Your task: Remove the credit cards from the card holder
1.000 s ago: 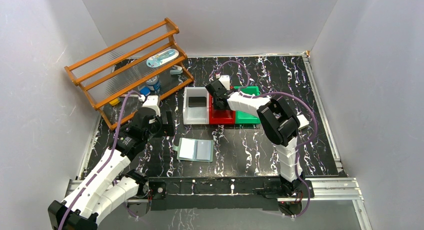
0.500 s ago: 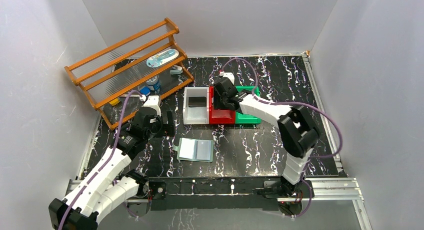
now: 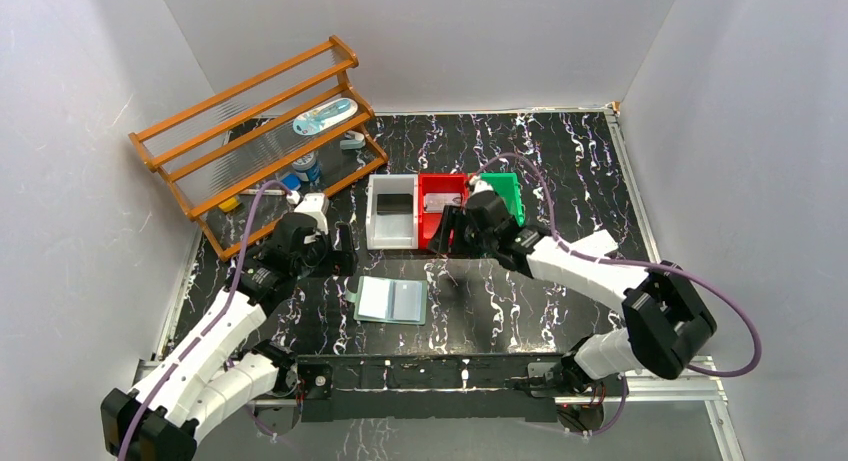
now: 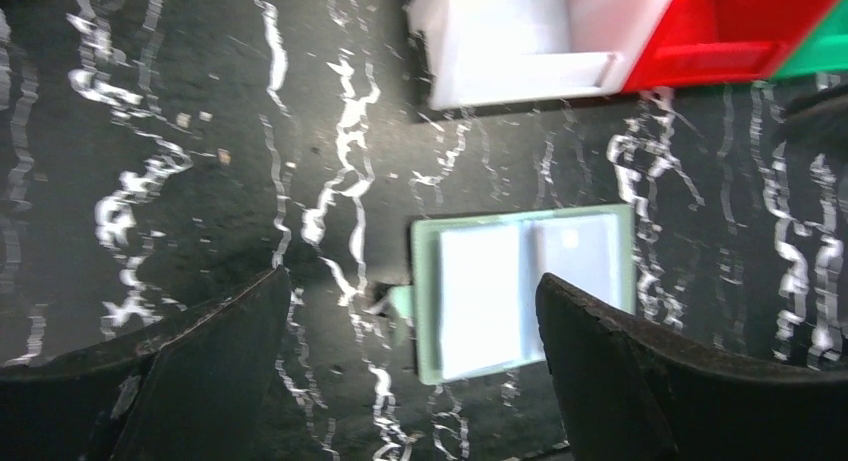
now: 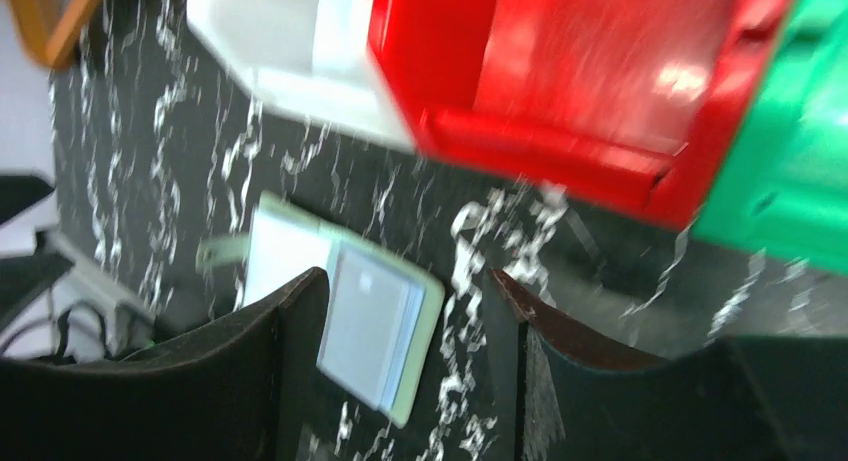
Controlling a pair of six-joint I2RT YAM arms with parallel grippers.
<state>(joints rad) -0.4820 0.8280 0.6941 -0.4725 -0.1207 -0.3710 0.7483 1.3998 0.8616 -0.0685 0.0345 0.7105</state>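
Black marbled table (image 3: 560,161), white walls on three sides. Orange wooden rack (image 3: 250,91) stands at the far left corner, small oddments on its shelves, too small to name.

Two white-and-black arms reach in from the near edge. Left gripper (image 3: 335,249) hangs over the table just left of the bins and above the near-left of the scene. Its jaws stand wide apart with nothing between them. From its own camera the left gripper (image 4: 410,361) frames the card holder (image 4: 525,286) on the table below it, its lower right part hidden by the right finger. Right gripper (image 3: 452,231) sits at the near edge of the red bin, the arm bent low across the right half of the table. Its jaws are parted, less widely, and hold nothing. Its own view is blurred, but the gap at the right gripper (image 5: 400,371) shows only table and card holder (image 5: 345,316) beyond.

Three bins stand in a row at mid-table, touching side by side: white bin (image 3: 372,216), red bin (image 3: 442,184), green bin (image 3: 505,186).

Card holder (image 3: 392,300) lies spread flat on the table, near side of the white bin, apart from it, grey-green border, pale glossy pockets facing up, small tab on its left side. Cannot tell if any pocket has a card in it.

Dark card (image 3: 396,204) lies flat in the white bin. Pale flat piece (image 3: 433,203) shows in the red bin, partly hidden by the right gripper; probably a card, not sure.
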